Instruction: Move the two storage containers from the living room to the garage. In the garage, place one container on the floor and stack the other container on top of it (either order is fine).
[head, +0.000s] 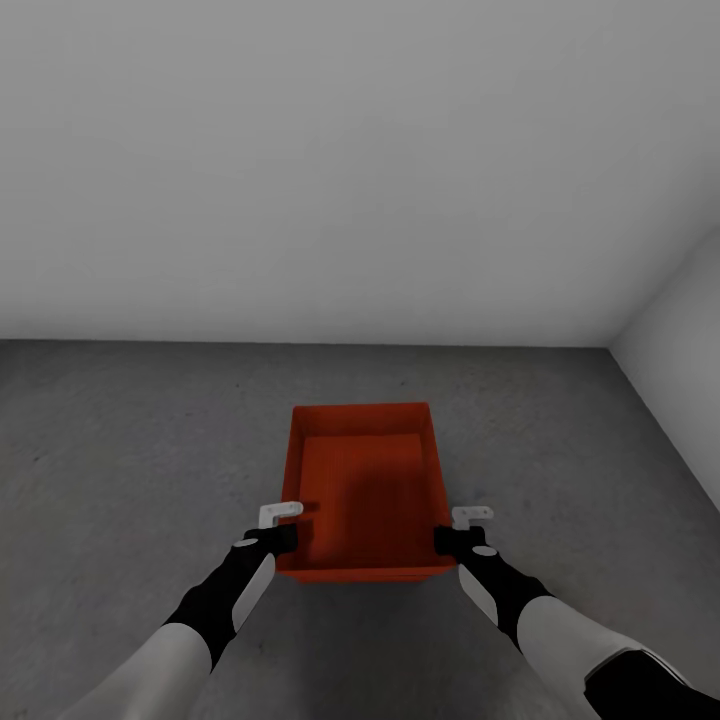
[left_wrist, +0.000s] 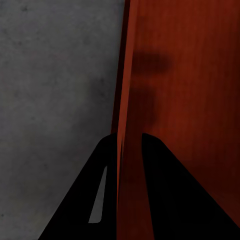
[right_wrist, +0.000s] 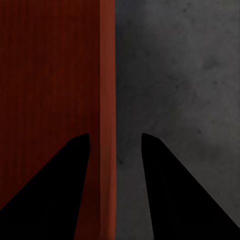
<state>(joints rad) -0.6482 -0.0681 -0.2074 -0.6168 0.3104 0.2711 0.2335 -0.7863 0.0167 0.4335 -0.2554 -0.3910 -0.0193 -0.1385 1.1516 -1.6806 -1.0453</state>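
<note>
**A count of what is showing**

One red-orange storage container (head: 365, 490) is showing in the head view, sitting on one dark grey concrete floor (head: 120, 450). Two arms are reaching toward it, each carrying one claw: the left claw (head: 278, 525) and the right claw (head: 462, 530), two claws in all. Each wrist view is showing two dark fingers (left_wrist: 165, 190) straddling a single container wall. Two pale walls (head: 350, 150) are meeting at one corner.
</note>
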